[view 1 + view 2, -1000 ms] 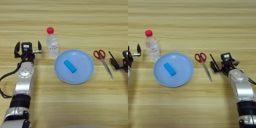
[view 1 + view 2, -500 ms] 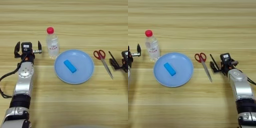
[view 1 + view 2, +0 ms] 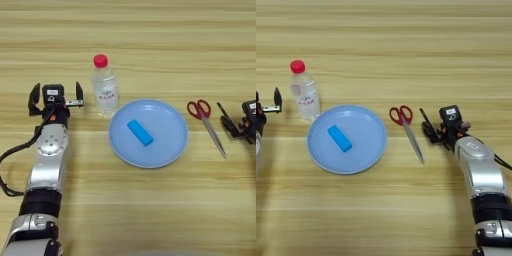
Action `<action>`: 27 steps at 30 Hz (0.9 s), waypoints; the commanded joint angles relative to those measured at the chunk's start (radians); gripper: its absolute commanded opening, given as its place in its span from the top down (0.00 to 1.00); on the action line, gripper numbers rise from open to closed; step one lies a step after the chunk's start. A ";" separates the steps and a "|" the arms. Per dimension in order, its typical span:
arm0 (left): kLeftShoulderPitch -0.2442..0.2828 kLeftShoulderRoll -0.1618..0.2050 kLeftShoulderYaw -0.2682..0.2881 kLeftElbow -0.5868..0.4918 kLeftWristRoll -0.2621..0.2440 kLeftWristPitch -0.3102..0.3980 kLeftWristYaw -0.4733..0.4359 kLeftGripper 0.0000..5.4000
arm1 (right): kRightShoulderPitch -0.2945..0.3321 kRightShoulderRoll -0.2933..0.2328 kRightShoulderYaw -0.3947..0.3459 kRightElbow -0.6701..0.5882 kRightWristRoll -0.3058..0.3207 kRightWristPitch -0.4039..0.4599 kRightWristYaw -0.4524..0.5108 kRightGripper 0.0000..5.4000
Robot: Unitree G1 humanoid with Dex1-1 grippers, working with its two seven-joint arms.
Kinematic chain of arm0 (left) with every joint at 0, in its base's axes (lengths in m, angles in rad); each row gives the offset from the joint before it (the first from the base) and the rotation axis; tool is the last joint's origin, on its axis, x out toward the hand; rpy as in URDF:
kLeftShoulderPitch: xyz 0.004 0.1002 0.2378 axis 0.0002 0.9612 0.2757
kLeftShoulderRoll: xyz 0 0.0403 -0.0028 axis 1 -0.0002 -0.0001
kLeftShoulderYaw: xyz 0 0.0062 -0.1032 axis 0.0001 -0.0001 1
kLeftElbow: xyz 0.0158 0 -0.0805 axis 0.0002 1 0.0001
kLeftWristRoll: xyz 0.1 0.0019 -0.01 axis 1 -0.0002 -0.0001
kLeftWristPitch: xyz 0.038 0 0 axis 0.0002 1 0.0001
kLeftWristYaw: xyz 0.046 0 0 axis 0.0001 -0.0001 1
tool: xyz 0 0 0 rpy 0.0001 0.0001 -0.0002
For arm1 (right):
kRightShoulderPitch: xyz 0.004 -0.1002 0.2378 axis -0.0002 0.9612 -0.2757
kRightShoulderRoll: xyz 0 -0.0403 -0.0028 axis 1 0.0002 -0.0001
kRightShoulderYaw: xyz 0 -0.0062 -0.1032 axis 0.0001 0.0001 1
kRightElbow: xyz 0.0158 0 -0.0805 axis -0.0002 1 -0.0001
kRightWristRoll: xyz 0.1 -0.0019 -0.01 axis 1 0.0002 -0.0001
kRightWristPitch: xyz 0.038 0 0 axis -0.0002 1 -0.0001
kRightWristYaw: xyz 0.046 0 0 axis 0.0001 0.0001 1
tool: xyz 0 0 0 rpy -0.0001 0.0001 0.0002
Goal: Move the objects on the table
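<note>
A small bright-blue block (image 3: 139, 132) lies flat in the middle of the round light-blue plate (image 3: 170, 122) at the centre of the wooden table (image 3: 150, 40). A thin black stick shows beside my right gripper in both views. Left of the plate, beside a bottle, my left gripper (image 3: 56, 91) is held above the table, open and holding nothing. On the right my right gripper (image 3: 446, 125) rests on the table, open, its left finger (image 3: 427, 126) a short way from a pair of scissors.
A clear plastic bottle with a red cap (image 3: 104, 82) stands upright just past the plate's upper left rim. Red-handled scissors (image 3: 407, 128) lie closed between the plate and my right gripper, blades pointing toward me.
</note>
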 commanded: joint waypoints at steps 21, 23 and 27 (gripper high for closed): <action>-0.005 0.003 -0.003 0.002 0.007 0.013 0.002 0.00 | 0.023 0.003 0.011 -0.009 0.000 0.039 0.012 0.75; -0.006 0.003 -0.003 0.003 0.007 0.014 0.002 0.00 | 0.023 0.003 0.011 -0.009 0.000 0.040 0.013 0.80; -0.006 0.003 -0.003 0.002 0.007 0.014 0.002 0.00 | 0.023 0.004 0.012 -0.012 0.000 0.041 0.013 0.88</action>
